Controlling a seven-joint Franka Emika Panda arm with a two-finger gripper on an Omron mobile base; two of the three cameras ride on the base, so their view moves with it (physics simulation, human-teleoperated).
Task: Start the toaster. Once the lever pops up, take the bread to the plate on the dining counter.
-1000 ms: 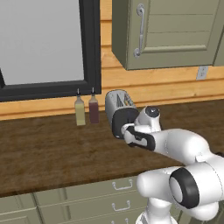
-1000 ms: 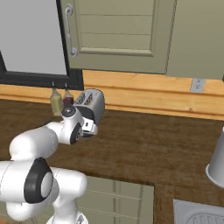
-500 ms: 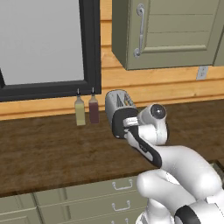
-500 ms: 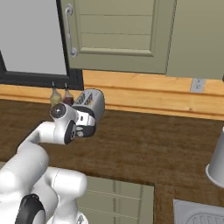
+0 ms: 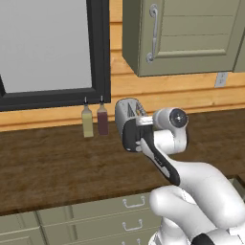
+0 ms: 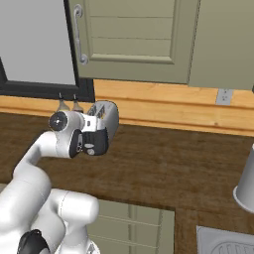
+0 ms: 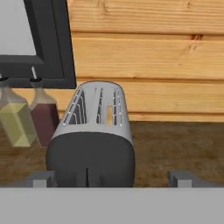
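Left base view: one toaster [image 5: 127, 119] on the dark wood counter [image 5: 52, 162], two bottles [image 5: 94, 119] just to its left; my wrist hides its front. Right base view: my gripper [image 6: 94, 143] at the toaster's black end. Hand view: two slots, one bread [image 7: 109, 114] slice inside; my two fingertips [image 7: 40, 178] spread wide, holding nothing.

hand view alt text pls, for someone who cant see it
A silver toaster seen close up, its black end face toward the camera, with something pale showing in one slot. Two bottles, one yellowish and one dark red, stand to its left on a dark wood counter before a wood-plank wall.
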